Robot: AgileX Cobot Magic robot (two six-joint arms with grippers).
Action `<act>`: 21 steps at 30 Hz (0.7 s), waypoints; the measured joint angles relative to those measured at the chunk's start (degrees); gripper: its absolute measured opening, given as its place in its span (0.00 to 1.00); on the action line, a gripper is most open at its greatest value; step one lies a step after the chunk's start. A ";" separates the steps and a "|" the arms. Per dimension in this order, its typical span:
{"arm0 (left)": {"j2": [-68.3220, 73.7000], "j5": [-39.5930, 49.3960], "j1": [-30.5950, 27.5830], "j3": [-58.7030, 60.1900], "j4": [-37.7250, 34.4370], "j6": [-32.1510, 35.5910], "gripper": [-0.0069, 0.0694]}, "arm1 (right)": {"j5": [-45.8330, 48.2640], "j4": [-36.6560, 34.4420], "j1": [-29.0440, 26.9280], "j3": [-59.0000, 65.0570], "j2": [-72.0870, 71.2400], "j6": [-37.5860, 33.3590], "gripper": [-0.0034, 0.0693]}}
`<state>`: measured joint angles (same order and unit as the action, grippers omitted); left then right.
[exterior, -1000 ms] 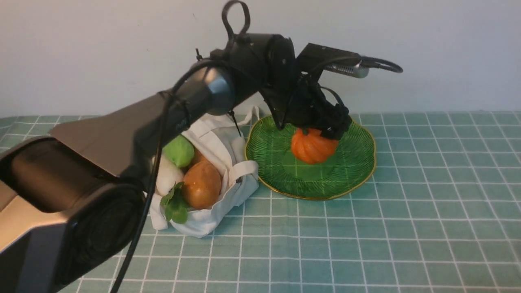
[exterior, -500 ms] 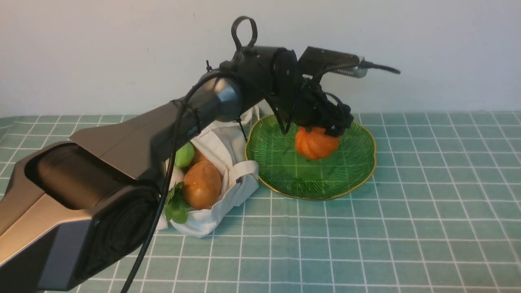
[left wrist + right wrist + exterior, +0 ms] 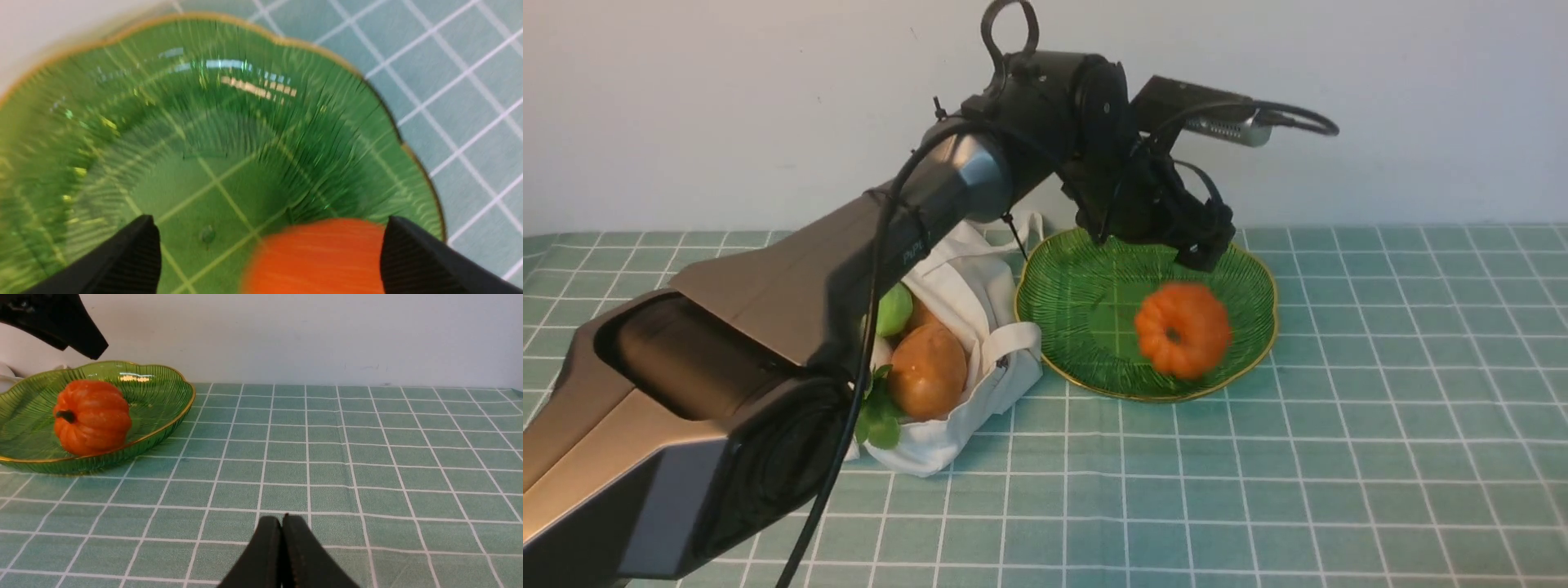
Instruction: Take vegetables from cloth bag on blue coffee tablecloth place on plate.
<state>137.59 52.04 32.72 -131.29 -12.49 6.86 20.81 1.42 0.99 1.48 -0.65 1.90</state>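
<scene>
The orange pumpkin (image 3: pixel 1183 329) lies loose on its side on the green plate (image 3: pixel 1078 294), toward the plate's near right part. My left gripper (image 3: pixel 1205 245) hangs open just above and behind it, touching nothing. In the left wrist view the pumpkin (image 3: pixel 318 257) shows blurred below the gap of the left gripper (image 3: pixel 269 217), over the plate (image 3: pixel 163 122). The cloth bag (image 3: pixel 980 294) lies left of the plate, holding a brown potato (image 3: pixel 927 369), a green oval vegetable (image 3: pixel 894 309) and radish leaves (image 3: pixel 876 416). My right gripper (image 3: pixel 282 517) is shut and empty, low over the tablecloth (image 3: pixel 367 457).
My left arm (image 3: pixel 809 269) stretches over the bag and hides part of it. A pale wall (image 3: pixel 1339 98) closes off the back of the table. The right wrist view shows the pumpkin (image 3: pixel 92 416) on the plate (image 3: pixel 163 392).
My left gripper opened and rose a little. The pumpkin left its fingers, dropped onto the plate and rolled toward the near right, tipping onto its side.
</scene>
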 joint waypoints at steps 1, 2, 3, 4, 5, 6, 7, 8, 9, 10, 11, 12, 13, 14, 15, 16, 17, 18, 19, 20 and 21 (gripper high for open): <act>0.00 0.28 0.00 -0.10 0.18 0.06 0.99 | 0.00 0.00 0.00 0.00 0.00 0.00 0.02; 0.00 0.44 0.00 -0.35 0.72 0.20 0.99 | 0.00 0.00 0.00 0.00 0.00 0.00 0.02; 0.00 0.42 0.00 -0.46 0.84 0.20 0.99 | 0.00 0.00 0.00 0.00 0.00 0.00 0.02; -0.40 1.32 0.00 -1.11 1.83 0.20 0.99 | 0.00 0.00 0.00 0.00 0.00 0.00 0.02; -0.71 2.52 0.00 -1.68 2.75 0.27 0.99 | 0.00 0.00 0.00 0.00 0.00 0.00 0.02; -1.23 4.12 0.00 -2.44 3.76 0.32 0.98 | 0.00 0.00 0.00 0.00 0.00 0.00 0.02; -1.36 4.87 0.00 -2.76 4.02 0.38 0.98 | 0.00 0.00 0.00 0.00 0.00 0.00 0.02; -2.53 8.30 0.00 -4.08 5.99 0.39 0.93 | 0.00 0.00 0.00 0.00 0.00 0.00 0.02; -3.17 10.24 0.00 -5.19 7.13 0.39 0.89 | 0.00 0.00 0.00 0.00 0.00 0.00 0.02; -3.95 12.25 0.00 -5.92 8.24 0.39 0.84 | 0.00 0.00 0.00 0.00 0.00 0.00 0.02; -5.23 15.34 0.00 -7.69 9.91 0.39 0.75 | 0.00 0.00 0.00 0.00 0.00 0.00 0.02; -5.72 15.83 0.00 -7.94 10.41 0.44 0.73 | 0.00 0.00 0.00 0.00 0.00 0.00 0.02; -7.21 18.12 0.00 -9.77 11.90 0.59 0.60 | 0.00 0.00 0.00 0.00 0.00 0.00 0.02; -8.52 18.79 0.00 -10.93 13.07 0.78 0.49 | 0.00 0.00 0.00 0.00 0.00 0.00 0.02; -10.10 19.04 0.00 -11.69 14.14 0.84 0.38 | 0.00 0.00 0.00 0.00 0.00 0.00 0.02; -12.28 19.39 0.00 -12.10 15.30 0.98 0.25 | 0.00 0.00 0.00 0.00 0.00 0.00 0.02; -12.67 19.46 0.00 -12.23 15.45 1.13 0.24 | 0.00 0.00 0.00 0.00 0.00 0.00 0.02; -15.35 19.77 0.00 -12.28 16.40 1.23 0.15 | 0.00 0.00 0.00 0.00 0.00 0.00 0.02; -17.34 19.84 0.00 -12.28 16.78 1.31 0.13 | 0.00 0.00 0.00 0.00 0.00 0.00 0.02; -19.34 19.95 0.00 -12.02 17.10 1.31 0.10 | 0.00 0.00 0.00 0.00 0.00 0.00 0.02; -21.55 19.95 0.00 -11.31 17.37 1.31 0.09 | 0.00 0.00 0.00 0.00 0.00 0.00 0.02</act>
<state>116.04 71.98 32.72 -142.60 4.88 8.16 20.81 1.42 0.99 1.48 -0.65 1.90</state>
